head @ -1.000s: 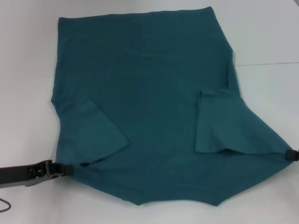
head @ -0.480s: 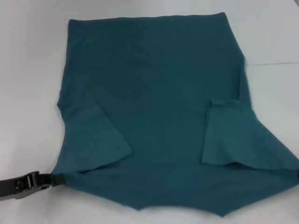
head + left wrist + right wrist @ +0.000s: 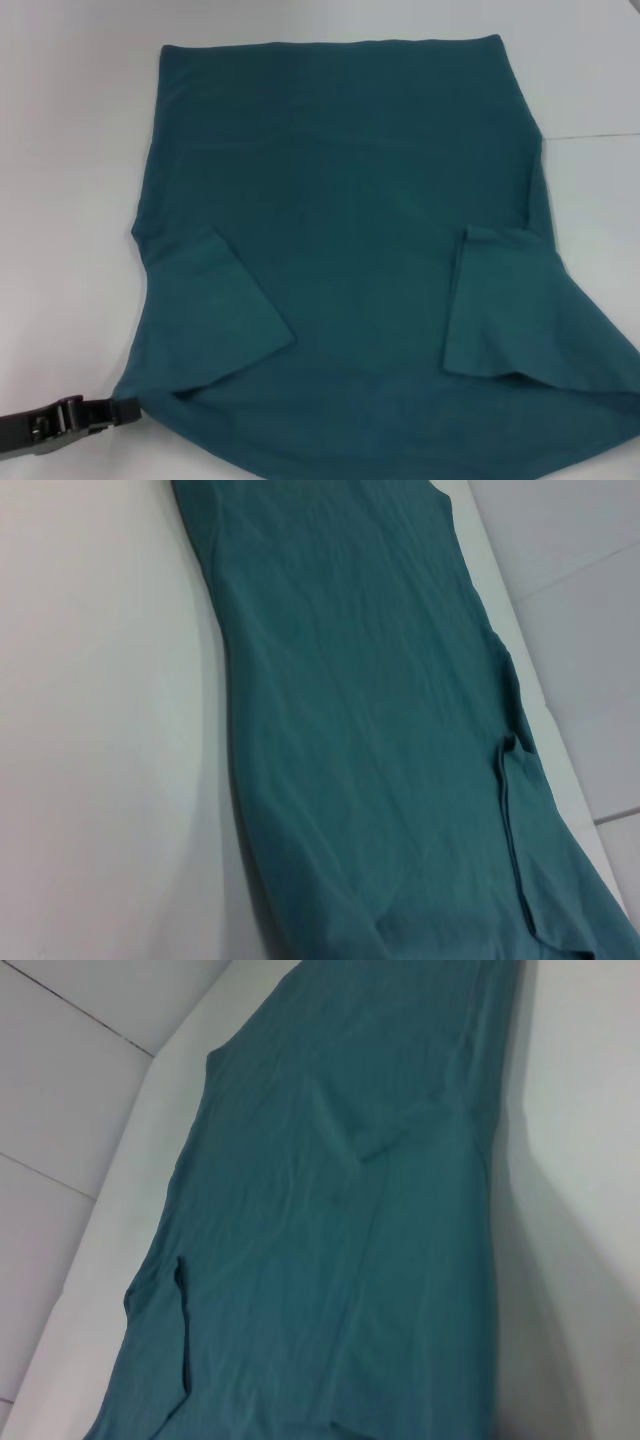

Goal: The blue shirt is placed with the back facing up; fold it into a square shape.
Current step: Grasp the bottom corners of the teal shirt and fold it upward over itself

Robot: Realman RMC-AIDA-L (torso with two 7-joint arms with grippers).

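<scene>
Left gripper [image 3: 125, 409]: black, seemingly hinged metal links.

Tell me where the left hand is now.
In the head view, the left hand is low on the robot's left, pinching the near left corner of the blue shirt.

One blue shirt [image 3: 340, 250], one tool [image 3: 125, 410] (possibly pinching)

No readable text, labels or numbers anywhere. The blue shirt [image 3: 340, 250] shows only its plain teal side in all views; the white bench [image 3: 70, 150] around it bears no markings either.
</scene>
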